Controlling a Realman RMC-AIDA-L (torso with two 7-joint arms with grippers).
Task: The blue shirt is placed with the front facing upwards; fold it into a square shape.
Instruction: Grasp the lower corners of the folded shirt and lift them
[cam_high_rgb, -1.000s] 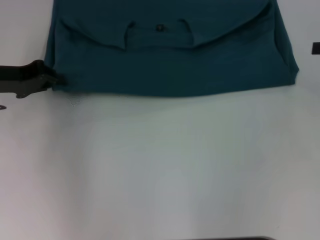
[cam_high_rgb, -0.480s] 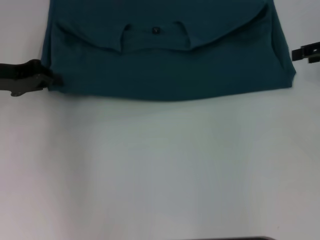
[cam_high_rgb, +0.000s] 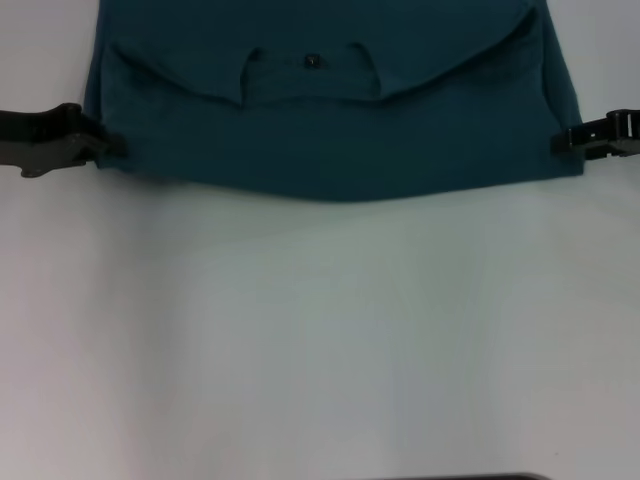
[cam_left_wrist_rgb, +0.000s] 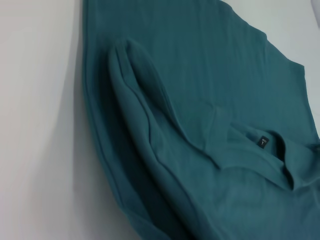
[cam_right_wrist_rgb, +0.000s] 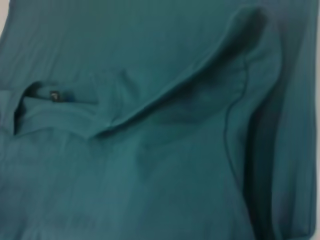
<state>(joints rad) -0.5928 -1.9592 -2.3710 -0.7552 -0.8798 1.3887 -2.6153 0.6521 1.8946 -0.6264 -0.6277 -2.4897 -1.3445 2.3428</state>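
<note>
The left pincer (cam_high_rgb: 108, 148) and right pincer (cam_high_rgb: 562, 141) touch opposite side edges of the dark teal-blue cotton shirt (cam_high_rgb: 330, 120) on the white desk (cam_high_rgb: 320, 330), probably for the next fold; their finger state I cannot tell.

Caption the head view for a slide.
Left gripper and right gripper at opposite side edges of the partly folded blue shirt on a white table.

Plain white table (cam_high_rgb: 320, 330)
</note>
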